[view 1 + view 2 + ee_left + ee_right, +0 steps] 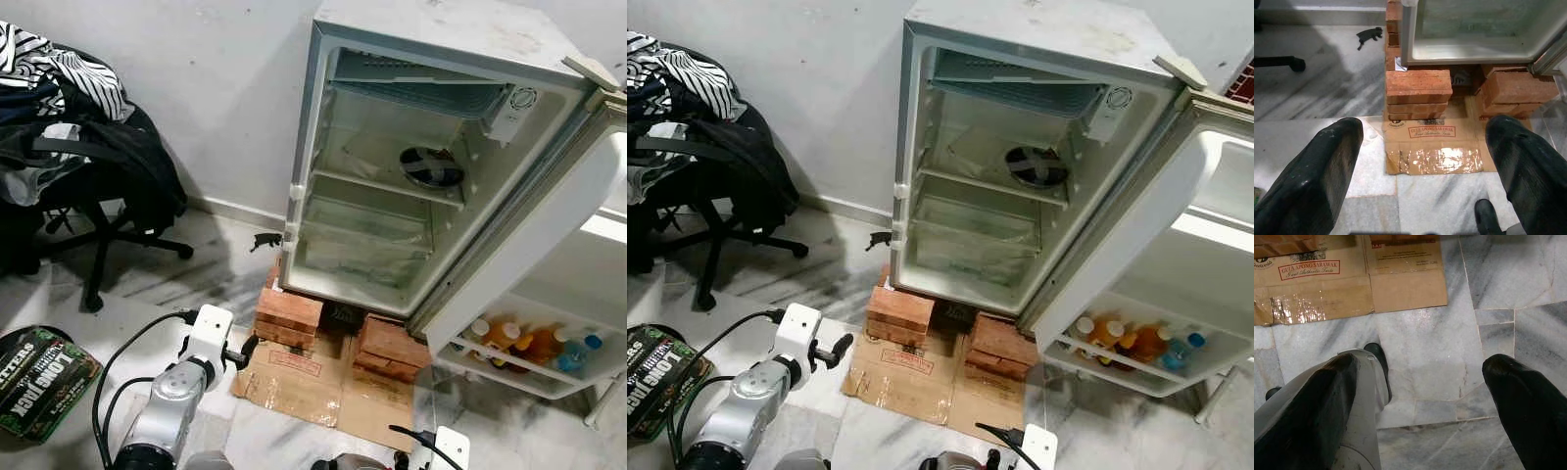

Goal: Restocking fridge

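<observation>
Left eye view, fridge [411, 186] upright, door swung open rightward, left gripper [1425, 161] and right gripper [1420, 396] fingers apart.

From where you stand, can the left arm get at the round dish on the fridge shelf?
Probably not yet. The left gripper hangs low over the floor, open and empty, short of the bricks, while the dish lies deep on the shelf. The door is open, so nothing blocks the way.

Home room, marble floor [196, 284], small fridge [431, 157] on bricks [289, 318], clothes-piled office chair [88, 186]
</observation>
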{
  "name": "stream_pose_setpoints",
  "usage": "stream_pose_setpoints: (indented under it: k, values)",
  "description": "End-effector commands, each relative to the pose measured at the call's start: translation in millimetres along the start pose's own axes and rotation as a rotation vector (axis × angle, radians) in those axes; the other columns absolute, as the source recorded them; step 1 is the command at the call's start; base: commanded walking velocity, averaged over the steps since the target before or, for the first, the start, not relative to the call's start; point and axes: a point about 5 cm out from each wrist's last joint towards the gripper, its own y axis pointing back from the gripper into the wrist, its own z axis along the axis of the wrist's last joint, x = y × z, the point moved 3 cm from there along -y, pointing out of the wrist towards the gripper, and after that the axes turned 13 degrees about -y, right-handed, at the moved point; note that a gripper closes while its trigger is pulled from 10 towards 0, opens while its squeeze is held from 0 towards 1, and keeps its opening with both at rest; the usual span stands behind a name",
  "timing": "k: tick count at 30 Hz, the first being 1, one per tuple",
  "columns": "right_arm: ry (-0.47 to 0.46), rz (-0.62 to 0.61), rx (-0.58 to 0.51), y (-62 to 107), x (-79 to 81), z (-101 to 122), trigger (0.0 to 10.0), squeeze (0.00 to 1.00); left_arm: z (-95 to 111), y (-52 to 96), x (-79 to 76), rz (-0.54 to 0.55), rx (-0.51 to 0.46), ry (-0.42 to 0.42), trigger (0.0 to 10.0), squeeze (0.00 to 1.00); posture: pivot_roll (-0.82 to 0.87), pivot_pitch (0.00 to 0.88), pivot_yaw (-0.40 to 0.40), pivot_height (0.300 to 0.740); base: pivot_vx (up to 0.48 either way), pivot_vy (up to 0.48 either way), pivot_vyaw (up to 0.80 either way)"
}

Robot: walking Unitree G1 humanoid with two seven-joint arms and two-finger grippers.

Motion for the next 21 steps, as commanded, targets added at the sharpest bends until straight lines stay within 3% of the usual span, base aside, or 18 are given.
stream_pose_setpoints:
  k: [1,21]
  values:
    - [0.333,0.483,-0.37,21.0,190.9,176.0,10.0,0.0,4.2,-0.2,-4.2,-0.022,-0.01,-0.015,10.0,0.0,0.1,0.0,-0.109,0.74,0.0,0.0,0.0]
    - [0.324,0.477,-0.366,20.9,191.0,177.5,10.0,0.0,4.8,-2.4,-4.3,-0.028,0.0,-0.009,10.0,0.0,0.09,0.0,-0.093,0.74,0.0,0.0,0.0]
